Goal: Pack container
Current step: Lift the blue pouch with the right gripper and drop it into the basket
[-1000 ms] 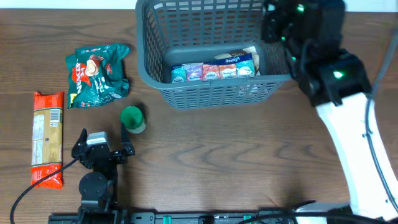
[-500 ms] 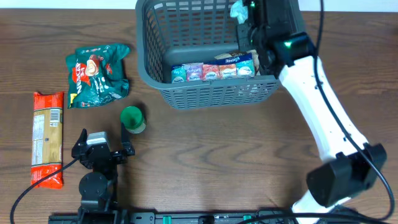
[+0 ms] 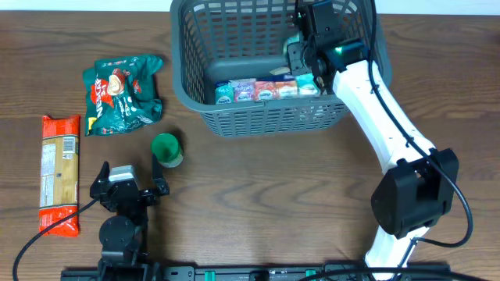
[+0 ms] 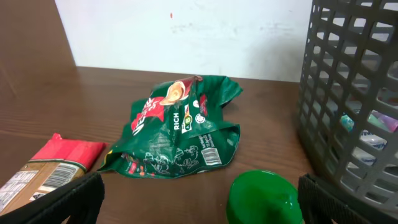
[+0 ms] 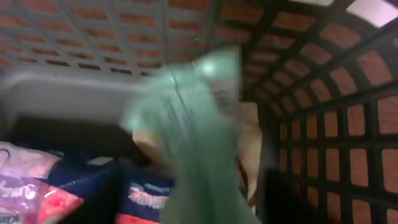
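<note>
Tabletop with loose snacks at left and the container [image 3: 266,117] at far centre, right arm reaching into it.
From the left: a red packet [image 3: 60,173] lies lengthwise by the table edge, a green snack bag [image 3: 123,92] sits beyond it, and a green cup [image 3: 166,148] stands near the container's front left corner. The left gripper [image 3: 130,165] rests just short of the cup, jaws spread wide and empty. Inside the container a row of snack packs [image 3: 266,90] lines the near wall. The right gripper [image 3: 301,51] hangs over its right end. Its wrist view shows a blurred pale green packet [image 5: 199,137]; the jaws hold it.
</note>
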Controlling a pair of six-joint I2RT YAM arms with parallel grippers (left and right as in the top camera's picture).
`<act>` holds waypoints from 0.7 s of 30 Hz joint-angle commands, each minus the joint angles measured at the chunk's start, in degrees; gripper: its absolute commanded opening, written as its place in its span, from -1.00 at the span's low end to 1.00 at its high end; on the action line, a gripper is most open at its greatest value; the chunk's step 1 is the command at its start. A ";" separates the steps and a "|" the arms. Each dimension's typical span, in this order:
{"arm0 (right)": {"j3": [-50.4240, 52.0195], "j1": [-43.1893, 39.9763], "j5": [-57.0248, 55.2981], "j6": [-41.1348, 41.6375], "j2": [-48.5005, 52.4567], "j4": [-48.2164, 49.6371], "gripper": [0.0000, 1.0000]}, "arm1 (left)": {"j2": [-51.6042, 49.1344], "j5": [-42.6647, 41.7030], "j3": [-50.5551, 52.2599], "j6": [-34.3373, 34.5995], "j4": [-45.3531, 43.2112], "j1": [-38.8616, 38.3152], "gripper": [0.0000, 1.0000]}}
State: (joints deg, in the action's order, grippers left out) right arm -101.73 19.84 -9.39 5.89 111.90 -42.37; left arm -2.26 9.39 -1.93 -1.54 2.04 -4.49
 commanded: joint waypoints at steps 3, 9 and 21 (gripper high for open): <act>-1.66 -0.04 -0.02 0.92 -0.68 0.68 0.98 | -0.17 0.66 1.70 -0.37 1.07 0.35 0.97; -8.22 0.09 -0.02 0.92 -0.90 -1.49 0.99 | -0.17 0.66 1.70 -0.37 1.07 0.35 0.97; -36.20 -6.16 -14.36 5.90 -1.11 -18.43 0.98 | -0.17 0.66 1.70 -0.37 1.07 0.35 0.97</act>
State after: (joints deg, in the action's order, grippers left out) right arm -133.82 17.21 -17.04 9.02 111.70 -58.35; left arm -2.26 9.39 -1.93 -1.54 2.04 -4.49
